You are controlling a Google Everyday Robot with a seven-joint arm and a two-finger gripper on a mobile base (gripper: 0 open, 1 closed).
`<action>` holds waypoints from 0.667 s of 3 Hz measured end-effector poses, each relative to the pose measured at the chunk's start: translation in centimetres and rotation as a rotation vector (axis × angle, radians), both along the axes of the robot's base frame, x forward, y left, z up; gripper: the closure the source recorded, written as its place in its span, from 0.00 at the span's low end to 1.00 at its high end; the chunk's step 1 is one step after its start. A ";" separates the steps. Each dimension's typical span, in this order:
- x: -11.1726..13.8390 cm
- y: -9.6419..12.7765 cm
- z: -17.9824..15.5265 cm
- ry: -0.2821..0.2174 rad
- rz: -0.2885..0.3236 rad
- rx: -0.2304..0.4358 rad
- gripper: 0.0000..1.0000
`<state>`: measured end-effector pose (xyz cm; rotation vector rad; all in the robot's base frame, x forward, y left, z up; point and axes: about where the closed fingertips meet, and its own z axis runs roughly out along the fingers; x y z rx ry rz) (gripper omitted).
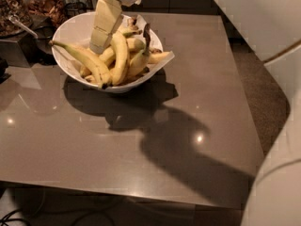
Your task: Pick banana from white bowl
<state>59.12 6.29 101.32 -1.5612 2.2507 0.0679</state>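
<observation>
The white bowl stands at the back left of the grey table and holds several bananas. The plump, evenly curved yellow banana lies in the middle of the pile. A longer, slimmer banana with a thin stem and a black tip lies to its left. My gripper reaches down from the top edge above the bowl. Its cream-coloured end hovers open several centimetres above the pile, not touching the fruit. The bananas under it are partly hidden.
Jars of snacks and a dark metal stand sit behind and left of the bowl. My white robot body fills the right side. The table's front edge runs along the bottom, with cables on the floor below.
</observation>
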 end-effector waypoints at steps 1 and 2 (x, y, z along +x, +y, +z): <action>1.1 -0.8 -0.8 0.044 -0.044 0.032 0.10; 2.0 -1.6 -1.6 0.084 -0.080 0.060 0.11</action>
